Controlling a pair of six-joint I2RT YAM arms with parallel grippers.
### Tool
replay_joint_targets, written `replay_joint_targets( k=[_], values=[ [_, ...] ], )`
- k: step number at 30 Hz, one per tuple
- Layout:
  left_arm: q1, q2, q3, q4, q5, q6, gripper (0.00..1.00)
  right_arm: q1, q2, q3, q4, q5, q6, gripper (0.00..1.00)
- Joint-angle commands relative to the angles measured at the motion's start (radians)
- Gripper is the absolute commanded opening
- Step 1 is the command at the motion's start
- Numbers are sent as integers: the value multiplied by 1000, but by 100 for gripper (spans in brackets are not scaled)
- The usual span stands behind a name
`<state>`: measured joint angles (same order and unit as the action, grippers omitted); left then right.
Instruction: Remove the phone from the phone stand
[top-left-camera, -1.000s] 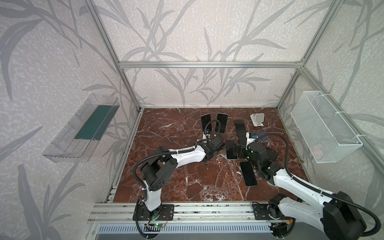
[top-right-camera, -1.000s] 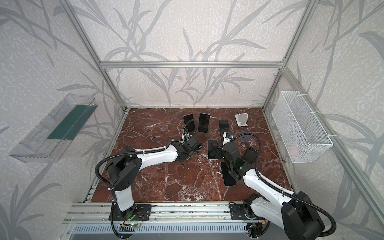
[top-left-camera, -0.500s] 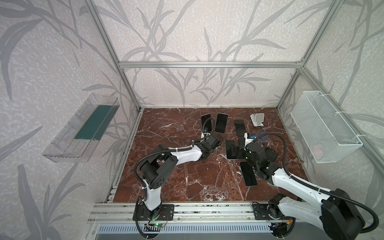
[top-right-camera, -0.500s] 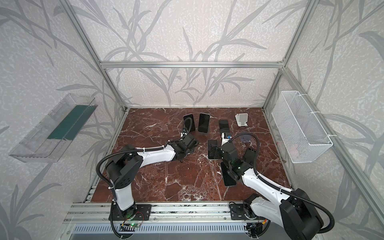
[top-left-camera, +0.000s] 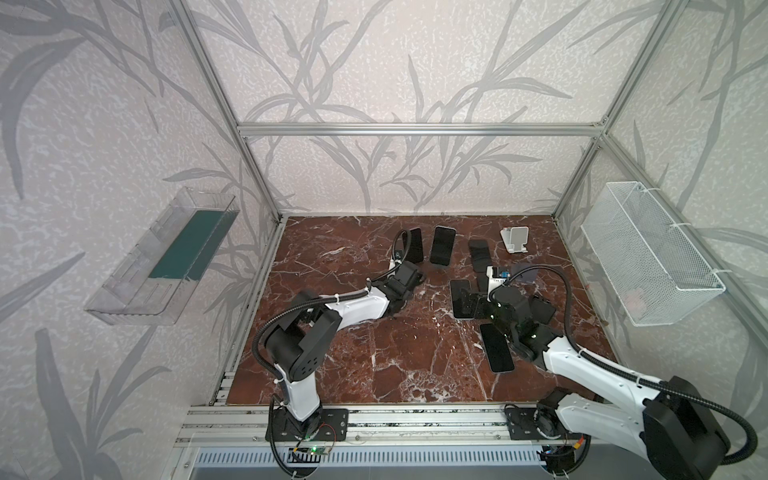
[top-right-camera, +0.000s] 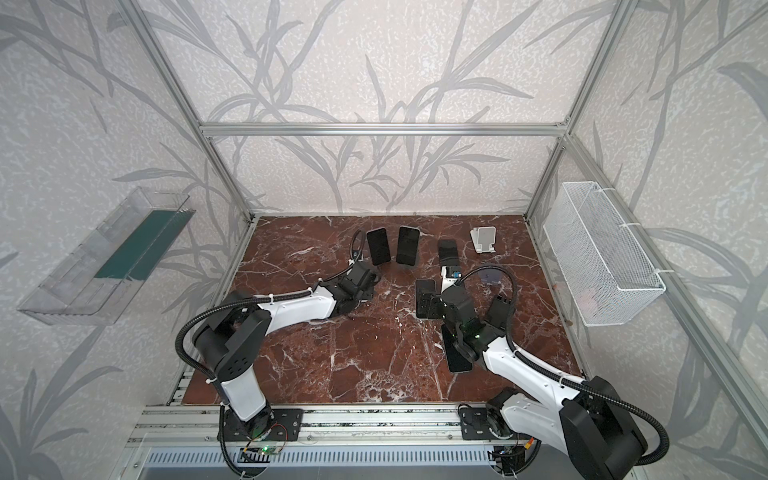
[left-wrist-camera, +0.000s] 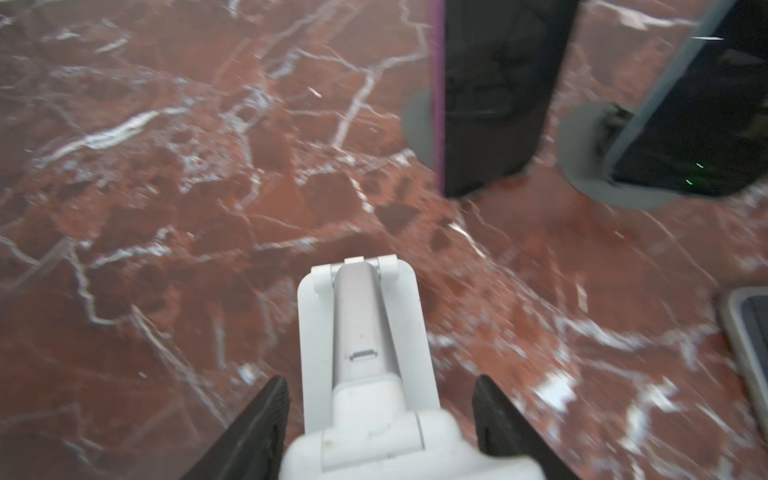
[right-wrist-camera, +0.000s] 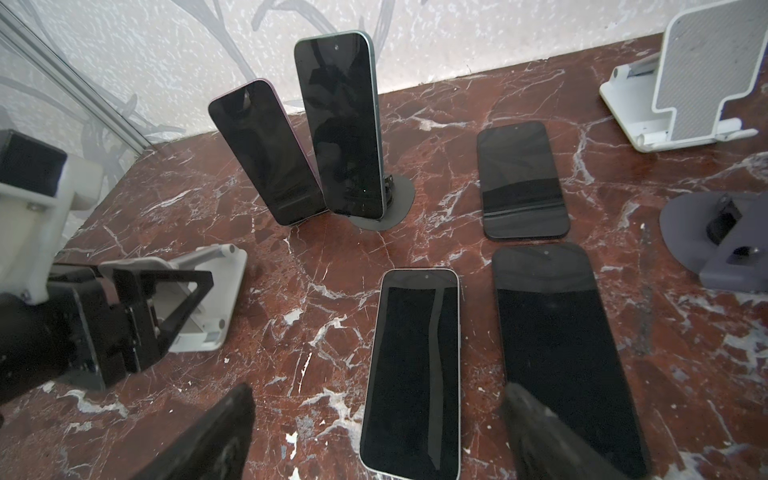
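Note:
Two dark phones stand upright at the back. The purple-edged phone (right-wrist-camera: 266, 153) (left-wrist-camera: 494, 91) and the teal-edged phone (right-wrist-camera: 340, 124) (left-wrist-camera: 698, 116) each lean on a round grey stand (right-wrist-camera: 395, 199) (left-wrist-camera: 590, 166). Both top views show the pair (top-left-camera: 415, 245) (top-right-camera: 407, 245). Just in front of them, my left gripper (left-wrist-camera: 380, 382) (top-left-camera: 409, 276) is shut on a folding white phone stand (left-wrist-camera: 361, 324) (right-wrist-camera: 199, 299) that carries no phone. My right gripper (right-wrist-camera: 380, 399) (top-right-camera: 432, 305) hangs open over a white-edged phone (right-wrist-camera: 415, 365) lying flat.
More dark phones lie flat on the marble: one (right-wrist-camera: 561, 345) beside the white-edged one, one (right-wrist-camera: 521, 178) behind, one (top-left-camera: 496, 347) nearer the front. An empty white stand (top-left-camera: 515, 239) and an empty grey stand (right-wrist-camera: 715, 237) sit at the back right. A wire basket (top-left-camera: 648, 257) hangs on the right wall.
My left jaws have closed on the white stand, and that arm has drawn slightly to the left. The right arm has barely moved.

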<state>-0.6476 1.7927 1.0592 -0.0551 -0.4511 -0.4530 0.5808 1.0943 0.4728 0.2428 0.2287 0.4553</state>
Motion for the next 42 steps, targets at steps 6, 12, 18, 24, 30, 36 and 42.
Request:
replay_joint_targets(
  k=[6, 12, 18, 24, 30, 36, 42],
  values=[
    [140, 78, 145, 61, 142, 206, 62, 9, 10, 13, 28, 22, -20, 92],
    [214, 153, 230, 51, 258, 237, 62, 17, 0, 15, 20, 30, -30, 92],
    [265, 164, 226, 52, 297, 243, 65, 21, 1, 17, 21, 35, -36, 92],
    [299, 172, 243, 24, 385, 281, 80, 28, 1, 19, 22, 19, -33, 92],
    [317, 130, 304, -100, 428, 311, 99, 32, 5, 15, 21, 39, -39, 92],
    [318, -116, 313, -174, 417, 268, 99, 34, 3, 3, 33, 70, -40, 92],
    [318, -440, 189, -142, 305, 78, 99, 44, -7, 6, 16, 212, -83, 93]
  ],
)
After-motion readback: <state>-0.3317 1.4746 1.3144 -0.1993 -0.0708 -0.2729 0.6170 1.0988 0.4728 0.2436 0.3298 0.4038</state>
